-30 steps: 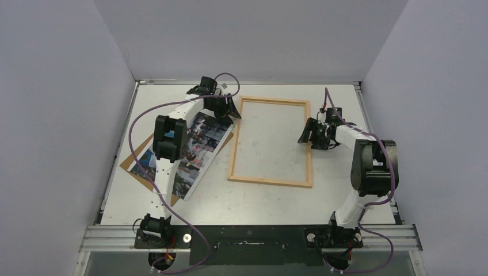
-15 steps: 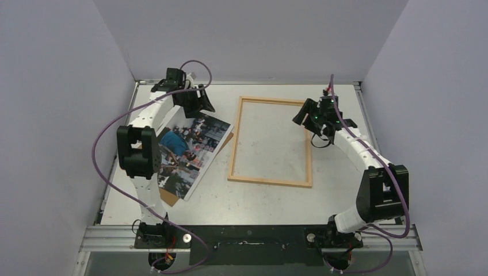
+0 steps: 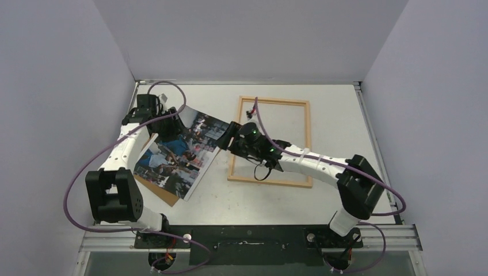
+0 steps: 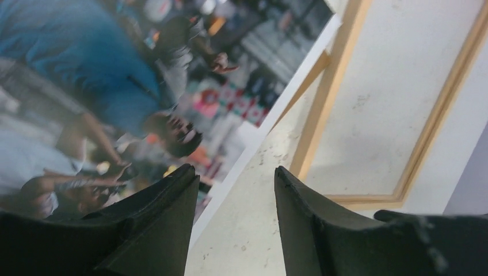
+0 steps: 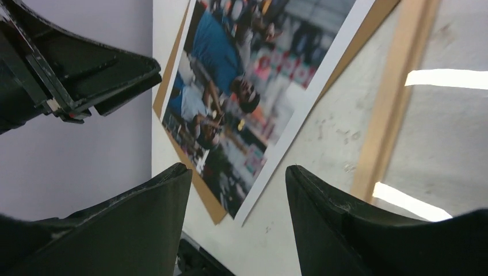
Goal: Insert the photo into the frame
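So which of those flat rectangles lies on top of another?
The colourful photo, resting on the brown board; the wooden frame lies on the table.

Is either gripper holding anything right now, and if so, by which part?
Nothing is held. The left gripper and right gripper both show open, empty jaws near the photo.

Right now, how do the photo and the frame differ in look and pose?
The photo is a solid glossy colour print; the frame is an open rectangle of thin pale wood bars. The photo lies skewed on a brown backing board; the frame lies nearly square on the table. The frame looks slightly larger than the photo. Both are rectangular and unheld.
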{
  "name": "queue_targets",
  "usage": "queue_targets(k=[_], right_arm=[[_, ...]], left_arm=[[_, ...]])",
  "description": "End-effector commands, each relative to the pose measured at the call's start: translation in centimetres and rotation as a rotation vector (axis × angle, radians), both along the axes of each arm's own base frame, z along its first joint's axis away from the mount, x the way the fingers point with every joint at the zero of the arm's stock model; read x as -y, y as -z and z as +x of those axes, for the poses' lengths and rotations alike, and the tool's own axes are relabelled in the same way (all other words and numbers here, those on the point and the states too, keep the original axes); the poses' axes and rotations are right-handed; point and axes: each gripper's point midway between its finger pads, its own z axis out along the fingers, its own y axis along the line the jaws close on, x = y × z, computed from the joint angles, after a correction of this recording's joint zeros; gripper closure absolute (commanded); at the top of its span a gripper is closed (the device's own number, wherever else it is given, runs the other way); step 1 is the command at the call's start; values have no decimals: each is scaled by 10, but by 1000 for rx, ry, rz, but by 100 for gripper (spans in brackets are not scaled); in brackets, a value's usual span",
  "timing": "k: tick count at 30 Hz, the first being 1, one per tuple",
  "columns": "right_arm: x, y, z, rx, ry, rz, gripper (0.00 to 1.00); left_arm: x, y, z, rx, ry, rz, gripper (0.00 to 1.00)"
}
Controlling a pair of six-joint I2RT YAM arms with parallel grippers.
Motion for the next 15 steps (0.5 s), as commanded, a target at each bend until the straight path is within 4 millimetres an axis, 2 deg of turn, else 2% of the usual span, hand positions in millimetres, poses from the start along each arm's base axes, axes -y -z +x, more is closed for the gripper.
queue_targets(k=[1,4,7,10,13,15], right_arm=[[-58,0,-18,-55,30,98,40],[-89,29,-48,-146,-15,52,44],[-108,53,-68,-203,-35,-1,46],[-117,79,-80,-273,-22,-33,47],[-118,90,-84,-292,-8,-66,47],[-116,97,-85,-300,6,-88,47]], left_arm=[[-26,8,-11,35,-149,-18,54],[-27,20,-28,12,-191,-57,60],[-26,40,-42,-16,-229,-79,63],[-27,64,-51,-59,-274,-94,69],[-30,86,-58,-111,-300,-88,86],[-33,96,-62,-144,-321,-71,92]])
